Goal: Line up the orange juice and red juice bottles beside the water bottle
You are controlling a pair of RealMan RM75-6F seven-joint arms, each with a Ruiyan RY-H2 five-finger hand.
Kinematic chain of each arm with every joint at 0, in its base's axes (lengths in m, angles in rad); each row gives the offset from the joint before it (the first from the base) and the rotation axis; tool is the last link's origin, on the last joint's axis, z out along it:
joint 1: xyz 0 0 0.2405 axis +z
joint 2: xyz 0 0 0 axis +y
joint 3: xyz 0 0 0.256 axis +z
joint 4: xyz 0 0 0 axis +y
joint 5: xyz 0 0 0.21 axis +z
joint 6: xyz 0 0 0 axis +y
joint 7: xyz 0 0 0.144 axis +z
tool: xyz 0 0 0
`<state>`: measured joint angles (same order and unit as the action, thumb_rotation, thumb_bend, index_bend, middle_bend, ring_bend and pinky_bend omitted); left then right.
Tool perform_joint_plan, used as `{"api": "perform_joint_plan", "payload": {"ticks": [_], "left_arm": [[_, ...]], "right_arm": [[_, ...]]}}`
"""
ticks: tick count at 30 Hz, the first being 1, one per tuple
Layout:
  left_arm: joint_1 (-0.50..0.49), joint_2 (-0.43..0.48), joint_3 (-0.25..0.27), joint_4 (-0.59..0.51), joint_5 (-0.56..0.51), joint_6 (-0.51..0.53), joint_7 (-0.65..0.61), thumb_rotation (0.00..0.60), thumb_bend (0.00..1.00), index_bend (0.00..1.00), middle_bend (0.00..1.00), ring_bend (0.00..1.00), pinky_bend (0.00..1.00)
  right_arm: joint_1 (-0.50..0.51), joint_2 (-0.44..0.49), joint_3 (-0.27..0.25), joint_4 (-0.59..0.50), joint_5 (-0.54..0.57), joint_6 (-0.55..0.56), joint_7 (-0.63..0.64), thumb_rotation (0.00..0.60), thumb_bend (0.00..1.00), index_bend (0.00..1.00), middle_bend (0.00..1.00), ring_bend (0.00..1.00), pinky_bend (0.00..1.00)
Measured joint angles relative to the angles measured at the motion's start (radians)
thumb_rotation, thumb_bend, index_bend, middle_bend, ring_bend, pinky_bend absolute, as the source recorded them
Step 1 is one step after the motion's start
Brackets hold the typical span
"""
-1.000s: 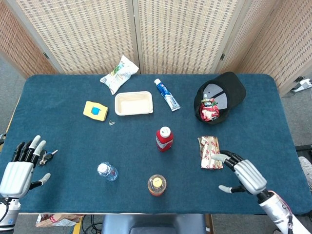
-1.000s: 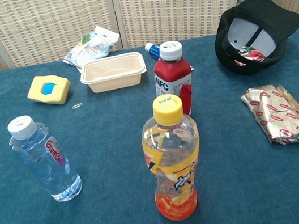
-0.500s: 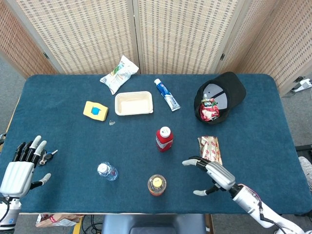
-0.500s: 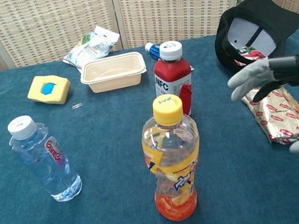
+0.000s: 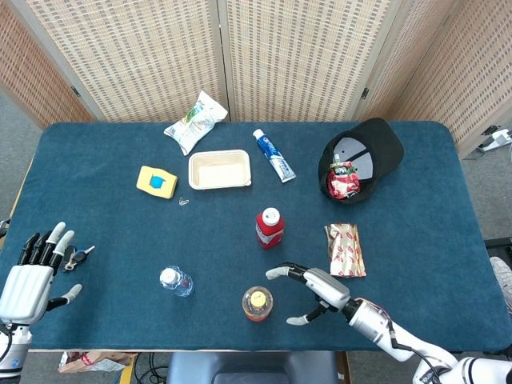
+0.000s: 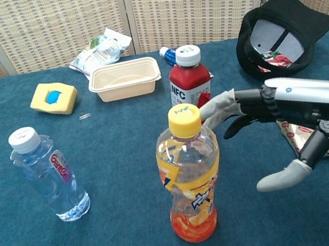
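Note:
The orange juice bottle (image 5: pixel 258 303) (image 6: pixel 190 175) with a yellow cap stands near the table's front edge. Behind it stands the red juice bottle (image 5: pixel 270 228) (image 6: pixel 190 89) with a white cap. The clear water bottle (image 5: pixel 175 282) (image 6: pixel 48 176) stands to the left of the orange one. My right hand (image 5: pixel 312 288) (image 6: pixel 266 125) is open, fingers spread, just right of the orange juice bottle without touching it. My left hand (image 5: pixel 34 272) lies open at the table's front left corner, holding nothing.
A foil snack packet (image 5: pixel 345 250) lies right of the red bottle. A black cap (image 5: pixel 364 156), toothpaste tube (image 5: pixel 274 154), beige tray (image 5: pixel 219 169), yellow sponge box (image 5: pixel 157 182) and chip bag (image 5: pixel 194 121) sit further back. Keys (image 5: pixel 78 256) lie by my left hand.
My right hand has swept left from beside the foil packet to just right of the orange juice bottle, staying open. The left hand and all bottles have not moved.

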<state>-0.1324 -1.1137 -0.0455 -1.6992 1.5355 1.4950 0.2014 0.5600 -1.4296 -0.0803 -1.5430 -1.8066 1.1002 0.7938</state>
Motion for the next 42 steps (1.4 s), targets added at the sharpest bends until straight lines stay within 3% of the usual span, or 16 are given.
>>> {"api": "perform_joint_plan", "payload": {"ticks": [29, 32, 37, 42], "left_arm": [[0.002, 0.011, 0.005, 0.010, -0.015, -0.016, -0.012, 0.600, 0.13, 0.06, 0.00, 0.01, 0.00], [0.005, 0.017, 0.006, 0.009, -0.015, -0.015, -0.012, 0.600, 0.13, 0.06, 0.00, 0.01, 0.00], [0.009, 0.024, 0.008, 0.009, -0.016, -0.011, -0.016, 0.600, 0.13, 0.06, 0.00, 0.01, 0.00], [0.008, 0.028, 0.009, 0.010, -0.015, -0.014, -0.017, 0.600, 0.13, 0.06, 0.00, 0.01, 0.00]], "right_arm": [[0.137, -0.188, -0.015, 0.140, 0.038, -0.043, 0.212, 0.600, 0.02, 0.21, 0.23, 0.12, 0.22], [0.141, -0.209, -0.015, 0.164, 0.045, -0.036, 0.225, 0.600, 0.11, 0.28, 0.28, 0.13, 0.22], [0.146, -0.230, -0.017, 0.179, 0.061, -0.034, 0.267, 0.600, 0.28, 0.50, 0.40, 0.22, 0.22], [0.155, -0.239, -0.013, 0.182, 0.078, -0.036, 0.311, 0.600, 0.34, 0.56, 0.47, 0.30, 0.24]]}}
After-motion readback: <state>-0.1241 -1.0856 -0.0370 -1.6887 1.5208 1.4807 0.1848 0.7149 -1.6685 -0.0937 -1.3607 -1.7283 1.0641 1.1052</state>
